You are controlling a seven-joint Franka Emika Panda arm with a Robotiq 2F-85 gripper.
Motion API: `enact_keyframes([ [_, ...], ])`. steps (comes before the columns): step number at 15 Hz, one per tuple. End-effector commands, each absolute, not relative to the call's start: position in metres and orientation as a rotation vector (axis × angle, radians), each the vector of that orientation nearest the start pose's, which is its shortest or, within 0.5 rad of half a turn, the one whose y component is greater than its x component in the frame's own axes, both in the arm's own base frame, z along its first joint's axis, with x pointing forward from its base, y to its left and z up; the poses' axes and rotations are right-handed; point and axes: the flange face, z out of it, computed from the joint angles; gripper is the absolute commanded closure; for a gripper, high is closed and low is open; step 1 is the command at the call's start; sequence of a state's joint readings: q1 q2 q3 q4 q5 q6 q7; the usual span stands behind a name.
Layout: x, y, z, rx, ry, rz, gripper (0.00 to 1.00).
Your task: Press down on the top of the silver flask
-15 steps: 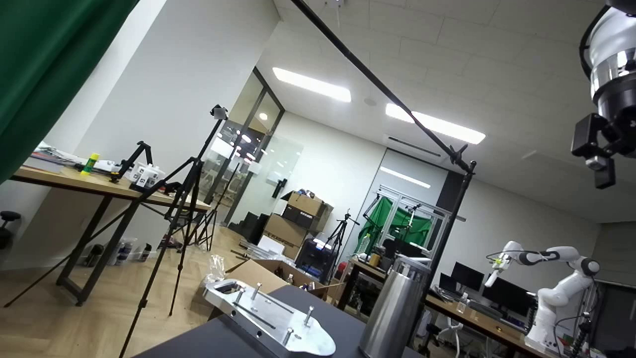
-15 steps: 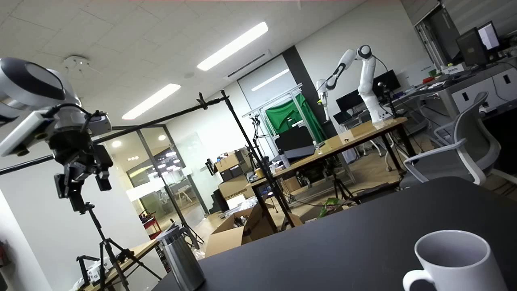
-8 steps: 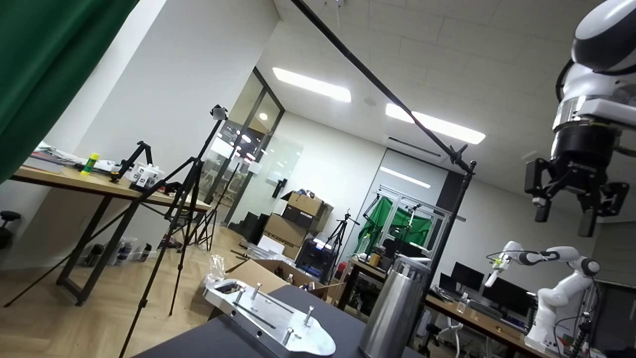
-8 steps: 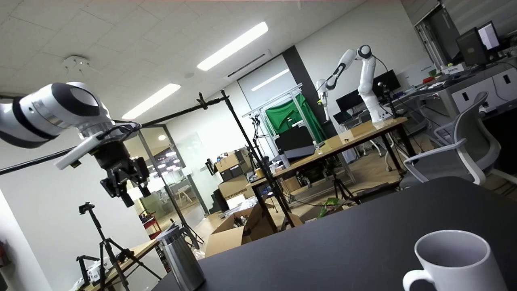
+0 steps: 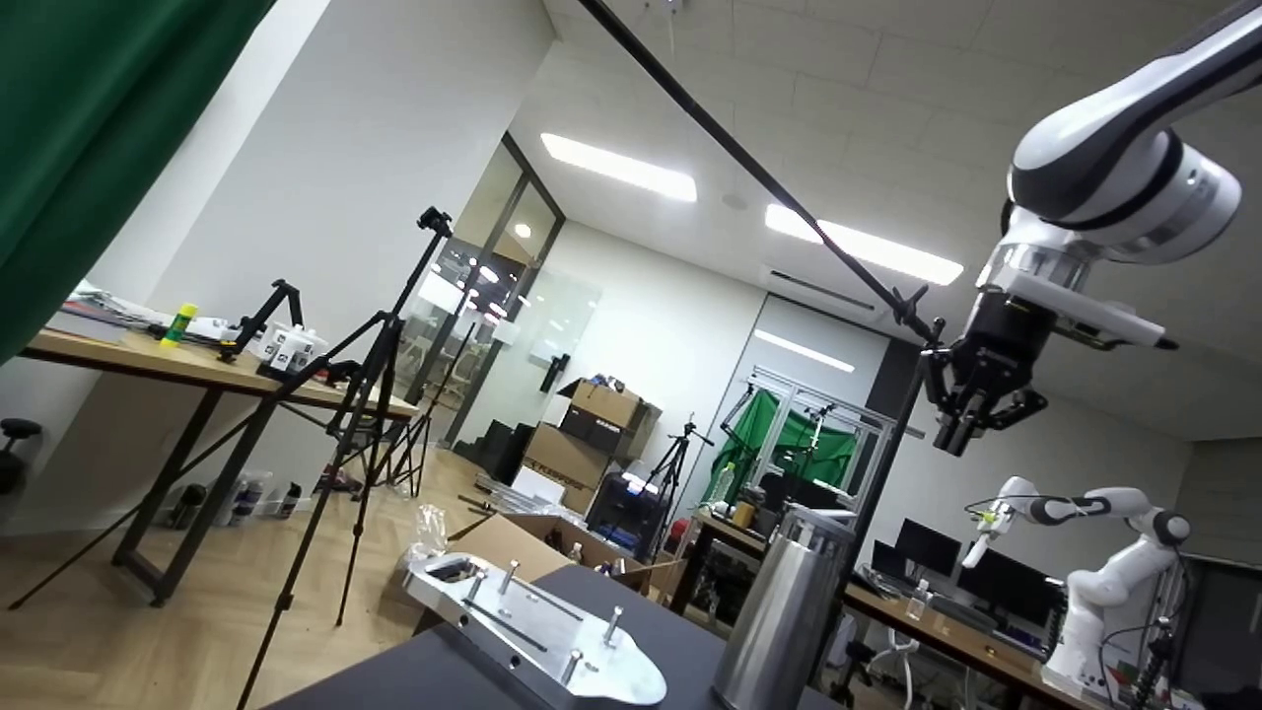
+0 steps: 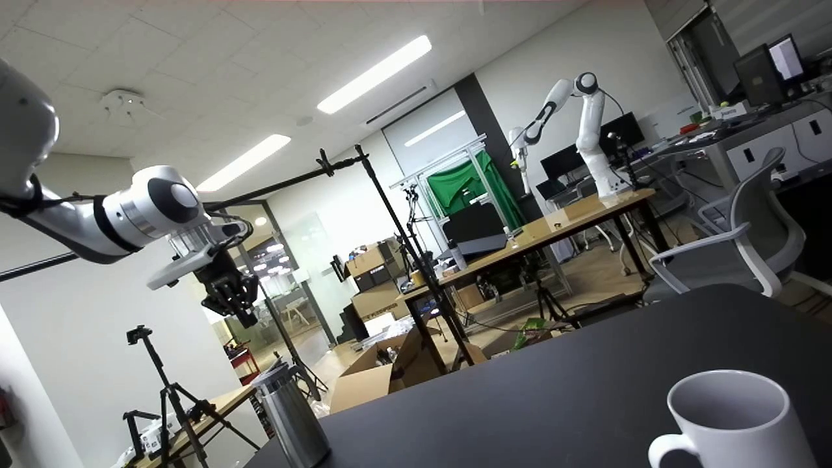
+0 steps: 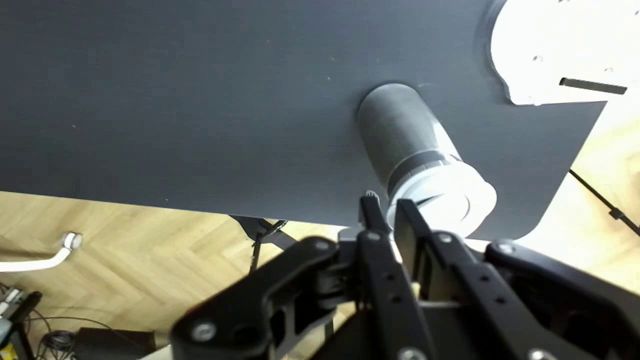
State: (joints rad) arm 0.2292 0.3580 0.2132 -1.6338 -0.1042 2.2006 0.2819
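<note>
The silver flask (image 5: 779, 611) stands upright near an edge of the dark tabletop, in brushed metal with a darker band under its lid. A loop-like handle shows at its side in an exterior view (image 6: 292, 416). From above, in the wrist view, the flask (image 7: 395, 125) slants toward my fingers, its lid pale with glare. My gripper (image 7: 387, 201) points down, with a narrow gap left between its fingers and nothing in it. The fingertips overlap the lid's edge in that picture, but both exterior views show the gripper (image 5: 952, 440) well above the flask, apart from it.
A flat whitish metal plate with upright bolts (image 5: 582, 641) lies on the dark table (image 6: 552, 383) near the flask. A white mug (image 6: 734, 416) stands farther along the table. Tripods, a thin black pole (image 5: 902, 394) and cardboard boxes are in the background.
The arm has swung in and come lower toward the flask, tilting more downward. Its fingers have drawn from wide apart to close together. The flask has not moved.
</note>
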Motion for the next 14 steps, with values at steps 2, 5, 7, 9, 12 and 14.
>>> enact_keyframes([
  [2,0.636,0.294,0.432,-3.04,-0.318,-0.313,0.99],
  [5,0.648,0.307,0.424,-3.038,-0.33,-0.297,0.99],
  [7,0.65,0.306,0.425,-3.04,-0.325,-0.297,0.99],
  [9,0.651,0.306,0.427,-3.04,-0.323,-0.3,0.99],
  [12,0.651,0.306,0.428,-3.039,-0.322,-0.302,1.0],
  [14,0.657,0.31,0.423,-3.029,-0.344,-0.33,1.0],
])
